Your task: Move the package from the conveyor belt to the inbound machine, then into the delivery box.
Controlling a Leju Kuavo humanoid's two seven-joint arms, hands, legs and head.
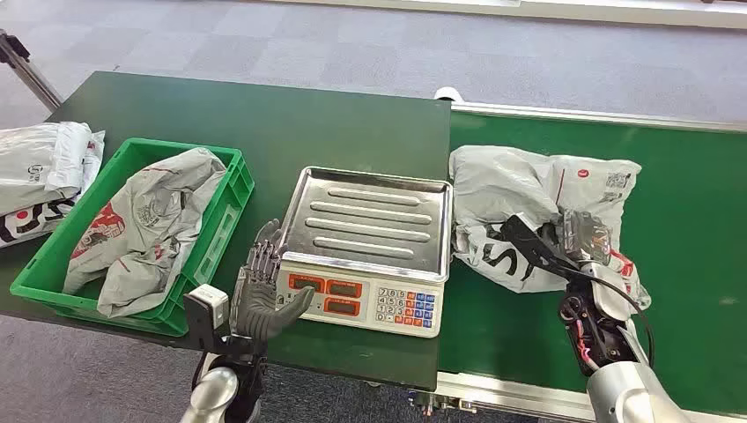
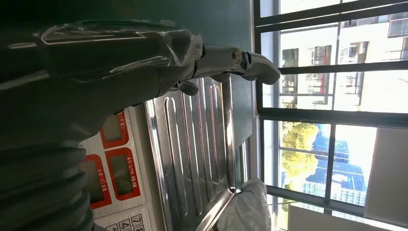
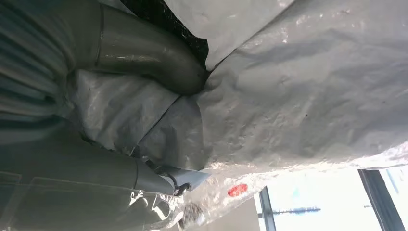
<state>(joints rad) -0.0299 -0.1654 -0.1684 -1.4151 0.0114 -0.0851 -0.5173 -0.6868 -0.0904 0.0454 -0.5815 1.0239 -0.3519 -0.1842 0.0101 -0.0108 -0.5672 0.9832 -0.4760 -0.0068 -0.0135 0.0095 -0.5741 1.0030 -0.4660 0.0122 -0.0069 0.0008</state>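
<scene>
The left robot hand (image 1: 262,284) rests spread beside the scale (image 1: 370,251), holding nothing. The right robot hand (image 1: 568,251) pinches the bag (image 1: 528,198) on the belt (image 1: 687,264); the scale lies to its left, the crate (image 1: 220,225) beyond it.

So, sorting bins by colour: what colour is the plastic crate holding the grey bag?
Green: the slatted plastic crate shows best in the head view.

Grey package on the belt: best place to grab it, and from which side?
Take the package at its crumpled near end, coming from the robot's side. The bag lies bulky and crumpled on the conveyor belt, so loose folds are the easiest purchase. The right hand already grips there, film bunched between thumb and fingers in the wrist view.
</scene>
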